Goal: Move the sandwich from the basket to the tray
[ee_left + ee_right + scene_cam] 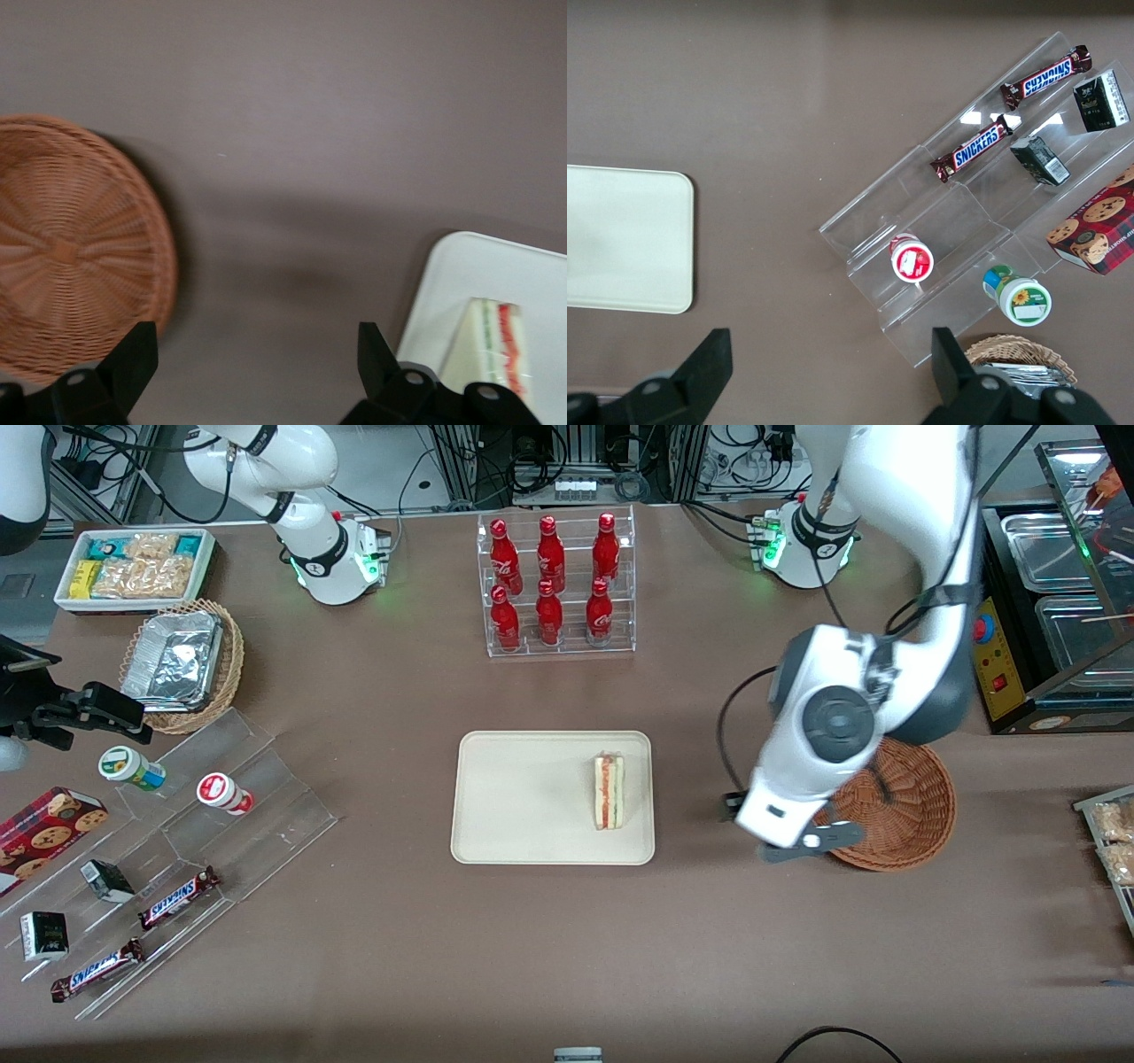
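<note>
**Sandwich on tray, basket bare, gripper open between them**

Sandwich (609, 791): triangular wedge, cut edge with red and green layers showing, lying on the cream tray (514, 797) near the rim on the working arm's end. The left wrist view shows the same wedge (489, 345) on a corner of the tray (443, 283).

Basket (912, 806): round reddish-brown wicker, toward the working arm's end of the table, apart from the tray. The front view has much of it covered by the arm; the left wrist view shows its woven floor (66, 257) with nothing on the visible part.

Gripper (802, 841): in the front view it sits over the bare tabletop between tray and basket, at the basket's rim, its fingers hidden under the wrist. The left wrist view alone shows the gripper (257, 354) with fingers (133, 359) spread wide, holding nothing and touching nothing, brown table visible in the gap.

Other stock, front view only: clear rack of red cola bottles (555, 584), farther from the camera than the tray. Toward the parked arm's end: Snickers bars (177, 896) on clear acrylic steps, shown also in the right wrist view (983, 149).
</note>
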You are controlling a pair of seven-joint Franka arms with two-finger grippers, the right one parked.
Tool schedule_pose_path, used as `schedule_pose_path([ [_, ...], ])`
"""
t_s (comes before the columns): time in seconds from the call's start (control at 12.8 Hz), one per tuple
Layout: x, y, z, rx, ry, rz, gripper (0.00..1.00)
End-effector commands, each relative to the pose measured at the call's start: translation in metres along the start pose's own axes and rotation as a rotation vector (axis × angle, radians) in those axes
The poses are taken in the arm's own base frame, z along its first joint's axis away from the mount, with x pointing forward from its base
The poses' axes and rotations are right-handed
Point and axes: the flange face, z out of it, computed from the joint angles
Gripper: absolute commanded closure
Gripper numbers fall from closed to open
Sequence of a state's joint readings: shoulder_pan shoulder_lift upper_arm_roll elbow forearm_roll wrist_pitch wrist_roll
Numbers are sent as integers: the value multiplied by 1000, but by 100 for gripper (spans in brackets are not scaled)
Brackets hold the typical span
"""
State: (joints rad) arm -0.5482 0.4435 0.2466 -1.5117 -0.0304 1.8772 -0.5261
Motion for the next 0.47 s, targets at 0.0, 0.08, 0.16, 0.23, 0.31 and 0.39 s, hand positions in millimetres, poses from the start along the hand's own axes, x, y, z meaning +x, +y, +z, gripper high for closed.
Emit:
schedule_pose_path([
  [0.0, 9, -51, -18, -12, -24, 16, 0],
  [0.08, 16, -70, -21, -42, -40, -20, 0],
  [0.16, 12, -84, -31, -62, -42, -19, 0],
  [0.23, 10, -101, -34, -70, -45, -16, 0],
  [0.31, 13, -126, -46, -77, -34, -34, 0],
  [0.39, 10, -137, -59, -86, -40, -40, 0],
])
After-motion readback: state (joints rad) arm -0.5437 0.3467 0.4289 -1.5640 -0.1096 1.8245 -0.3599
